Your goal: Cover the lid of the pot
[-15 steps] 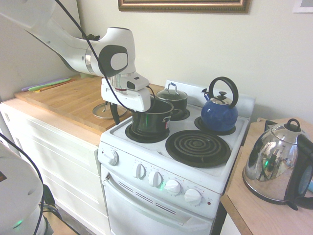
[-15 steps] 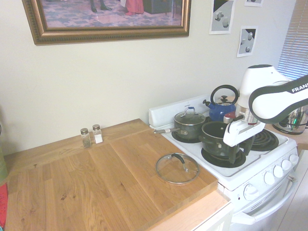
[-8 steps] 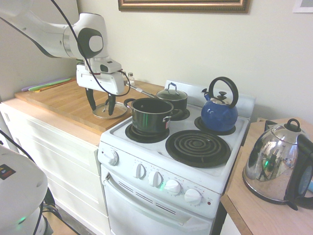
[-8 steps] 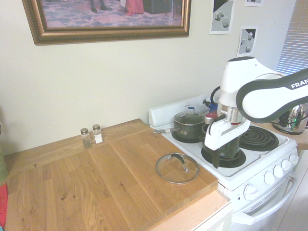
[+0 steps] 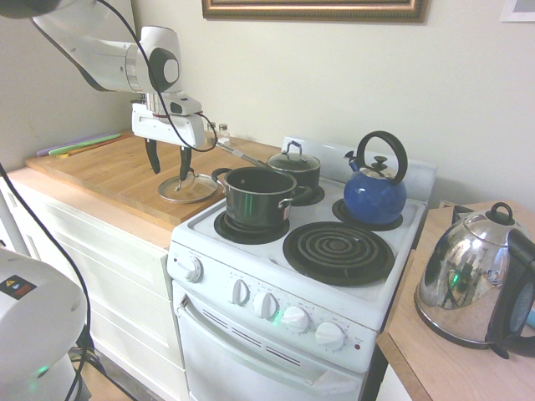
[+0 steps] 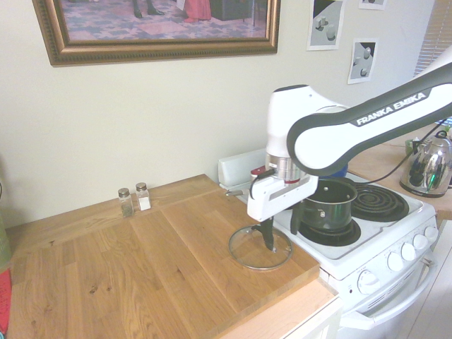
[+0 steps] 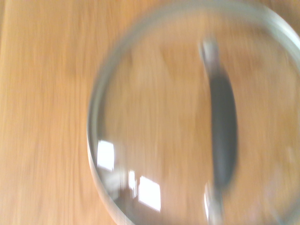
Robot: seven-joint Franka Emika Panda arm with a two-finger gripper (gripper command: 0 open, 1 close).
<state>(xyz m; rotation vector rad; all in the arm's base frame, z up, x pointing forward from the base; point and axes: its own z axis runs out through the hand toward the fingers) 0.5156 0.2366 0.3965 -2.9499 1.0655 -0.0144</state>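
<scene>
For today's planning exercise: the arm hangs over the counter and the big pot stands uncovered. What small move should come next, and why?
Probably lower the open gripper straight down so its fingers straddle the dark handle of the glass lid. The lid lies flat on the wooden counter, the gripper hangs above it, holding nothing, and the pot on the stove is open, so the lid must be grasped first.

Arm swung off stove, away from pot (image 5: 257, 196), out over wooden counter (image 5: 117, 171). Gripper (image 5: 170, 165) beside pot a second ago, half a second ago over pot, now above glass lid (image 6: 259, 247), pointing down, not touching. Pot no longer screened by arm in first exterior view; in second exterior view arm now hides small lidded pot and blue kettle (image 5: 375, 194).
</scene>
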